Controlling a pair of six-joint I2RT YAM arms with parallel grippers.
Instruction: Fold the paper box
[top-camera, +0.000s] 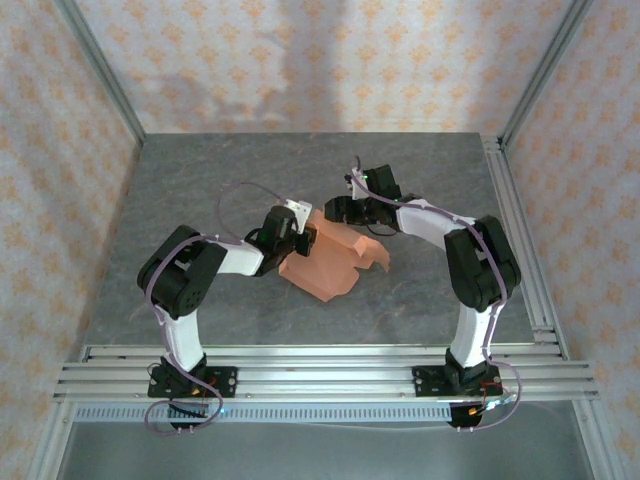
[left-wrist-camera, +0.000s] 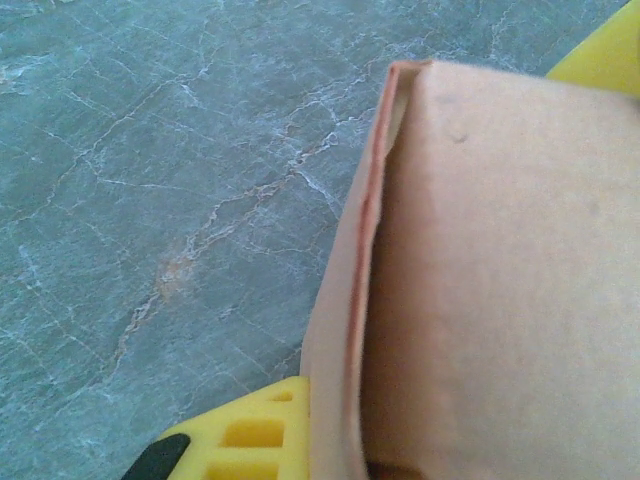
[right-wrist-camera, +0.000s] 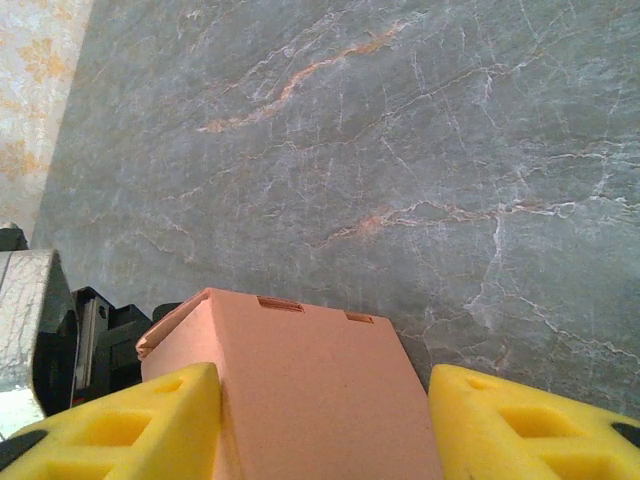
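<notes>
- The paper box (top-camera: 335, 262) lies at the centre of the top view on the grey marble table (top-camera: 200, 190). It is a half-folded salmon sheet, its long axis running from upper left to lower right, with a raised panel at its upper left end.
- Both arms are bent at the elbow and lean inward over the box, the left arm from the lower left and the right arm from the right.
- The left gripper (top-camera: 305, 238) sits at the box's upper left edge. In its wrist view a doubled panel lies between the yellow fingers (left-wrist-camera: 250, 435). I cannot tell whether they are pinching it.
- The right gripper (top-camera: 345, 212) is partly open astride a standing panel. Its left finger (right-wrist-camera: 140, 420) is against the cardboard, and the panel meets or nearly meets the other finger.
</notes>
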